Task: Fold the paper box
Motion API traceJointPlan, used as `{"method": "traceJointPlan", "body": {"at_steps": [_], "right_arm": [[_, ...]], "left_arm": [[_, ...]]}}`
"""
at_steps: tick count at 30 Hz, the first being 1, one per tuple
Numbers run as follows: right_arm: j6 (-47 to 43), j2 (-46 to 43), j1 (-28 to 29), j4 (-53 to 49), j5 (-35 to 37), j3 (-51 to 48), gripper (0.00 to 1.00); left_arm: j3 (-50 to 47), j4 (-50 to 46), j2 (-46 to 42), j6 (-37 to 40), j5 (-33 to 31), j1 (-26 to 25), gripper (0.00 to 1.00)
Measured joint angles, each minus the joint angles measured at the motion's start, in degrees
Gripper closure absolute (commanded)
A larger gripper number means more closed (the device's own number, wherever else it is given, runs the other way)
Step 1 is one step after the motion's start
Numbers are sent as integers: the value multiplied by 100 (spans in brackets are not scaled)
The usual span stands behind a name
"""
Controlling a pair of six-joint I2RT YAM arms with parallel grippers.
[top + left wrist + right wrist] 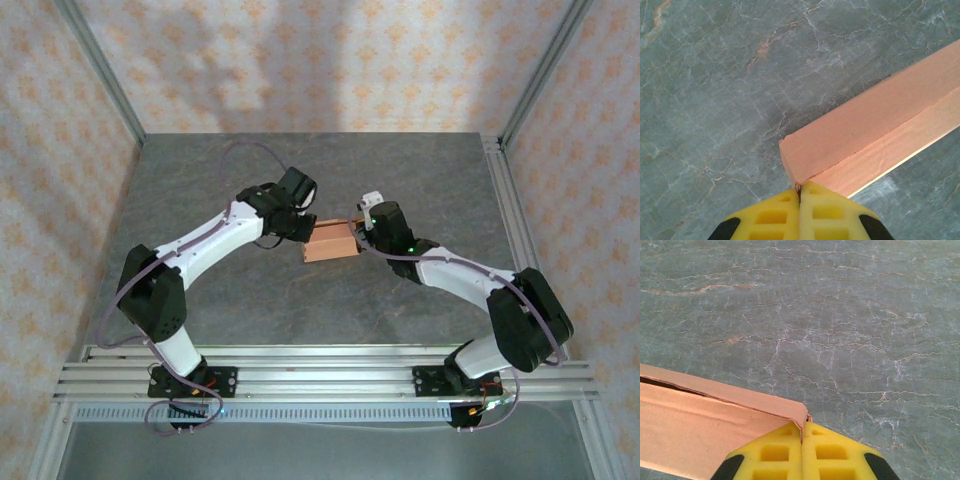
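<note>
Top external view, nearest first: the aluminium rails (320, 372) lay well nearer the camera than the paper box (330, 243), and both arms rose from them and bent inward toward it; the left gripper (303, 228) met the box's left end and the right gripper (362, 226) its right end, so the box sat between them over the middle of the grey marbled table (320, 170); beyond the box the table ran on to the patterned walls (330, 60).

Left wrist view: the left gripper's yellow fingers (775, 215) were pressed flat together, and the near corner of the box lay right at their tips, a thin edge of card nipped in the seam; from that corner the salmon-pink box stretched away up and to the right, a long folded shape with a crease along its length.

Right wrist view: the right gripper's fingers (835, 452) were likewise closed tight, with the box's corner caught at their tips; the box ran off to the left from there, a dark slit showing along its upper fold; past the box lay the veined table.
</note>
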Motion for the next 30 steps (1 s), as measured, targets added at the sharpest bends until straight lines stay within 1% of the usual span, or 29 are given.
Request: {"method": "traceJointPlan", "body": {"at_steps": [6,16,22,30], "right_arm": [[-225,0,105,-142,293,61,100],[-474,0,249,-216,647,74,100],[-538,0,249,-234,710,74,100],[-581,13,258,-238,758,81,100]], "left_arm": [[96,-107,24,-584,289,26,100],[96,-114,24,-1375,975,264,100],[96,-72,24,-1676,1429,424,100],[96,-7,24,-2004,1836,595,100]]}}
